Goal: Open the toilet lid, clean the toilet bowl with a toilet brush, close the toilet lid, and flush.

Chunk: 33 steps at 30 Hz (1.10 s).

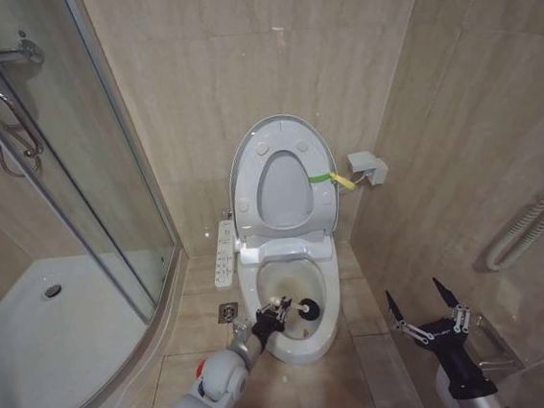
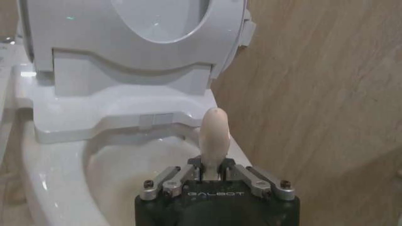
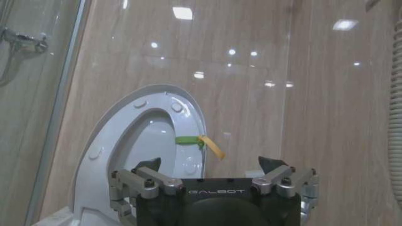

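The toilet lid (image 1: 285, 188) stands upright against the wall with the seat ring raised against it. Below it lies the open toilet bowl (image 1: 260, 284), stained yellowish inside. My left gripper (image 1: 275, 312) reaches over the bowl's front rim and is shut on the pale handle of the toilet brush (image 2: 213, 129). The brush's dark head (image 1: 309, 308) sits inside the bowl near the front. In the left wrist view the left gripper (image 2: 212, 173) clamps the handle above the bowl (image 2: 56, 174). My right gripper (image 1: 413, 292) hangs open to the right of the toilet, facing the raised lid (image 3: 148, 146).
A glass shower door (image 1: 77, 184) and white shower tray (image 1: 43, 332) fill the left. A white control panel (image 1: 224, 252) juts from the toilet's left side, with a floor drain (image 1: 226, 312) beside it. A wall fitting (image 1: 365, 166) and a ribbed rail (image 1: 534, 222) are on the right wall.
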Motion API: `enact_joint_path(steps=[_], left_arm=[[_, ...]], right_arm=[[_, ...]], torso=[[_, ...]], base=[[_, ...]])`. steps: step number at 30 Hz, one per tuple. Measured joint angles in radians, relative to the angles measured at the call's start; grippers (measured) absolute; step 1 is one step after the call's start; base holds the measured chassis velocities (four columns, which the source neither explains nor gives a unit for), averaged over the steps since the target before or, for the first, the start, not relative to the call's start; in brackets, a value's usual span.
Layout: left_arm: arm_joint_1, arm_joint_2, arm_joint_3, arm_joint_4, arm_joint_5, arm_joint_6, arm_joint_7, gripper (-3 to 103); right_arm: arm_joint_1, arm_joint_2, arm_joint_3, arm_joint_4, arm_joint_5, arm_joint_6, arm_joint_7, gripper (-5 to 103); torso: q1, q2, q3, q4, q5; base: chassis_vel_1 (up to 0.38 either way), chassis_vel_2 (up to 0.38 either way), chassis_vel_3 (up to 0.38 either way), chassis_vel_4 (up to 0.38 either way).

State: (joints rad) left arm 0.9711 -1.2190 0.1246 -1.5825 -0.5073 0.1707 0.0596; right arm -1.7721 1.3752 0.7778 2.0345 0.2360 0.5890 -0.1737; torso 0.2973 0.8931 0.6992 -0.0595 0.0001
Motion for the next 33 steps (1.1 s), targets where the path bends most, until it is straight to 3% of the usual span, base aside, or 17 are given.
enact_joint_path(steps=[8,17,21,25,33], left_arm=[[0.069,0.011,0.023,-0.059,-0.081,0.037,-0.077,18],[0.038,-0.034,-0.002,0.011,-0.045,0.06,-0.105,18],[-0.005,-0.078,-0.042,0.06,0.095,0.054,-0.074,18],[-0.019,-0.09,-0.066,0.078,0.167,0.02,-0.038,18],[0.008,-0.094,-0.107,0.055,0.198,-0.006,-0.022,18]], right_arm=[[0.0,0.0,0.0,0.0,0.0,0.0,0.0,100],[0.0,0.0,0.0,0.0,0.0,0.0,0.0,100],[0.0,0.0,0.0,0.0,0.0,0.0,0.0,100],[0.0,0.0,0.0,0.0,0.0,0.0,0.0,100],[0.0,0.0,0.0,0.0,0.0,0.0,0.0,100]], torso=[[0.0,0.0,0.0,0.0004,0.0002],[0.0,0.0,0.0,-0.0004,-0.0002],[0.0,0.0,0.0,-0.0006,-0.0003],[0.0,0.0,0.0,-0.0002,-0.0002],[0.0,0.0,0.0,0.0,-0.0001]], base=[[0.0,0.0,0.0,0.0],[0.0,0.0,0.0,0.0],[0.0,0.0,0.0,0.0],[0.0,0.0,0.0,0.0],[0.0,0.0,0.0,0.0]])
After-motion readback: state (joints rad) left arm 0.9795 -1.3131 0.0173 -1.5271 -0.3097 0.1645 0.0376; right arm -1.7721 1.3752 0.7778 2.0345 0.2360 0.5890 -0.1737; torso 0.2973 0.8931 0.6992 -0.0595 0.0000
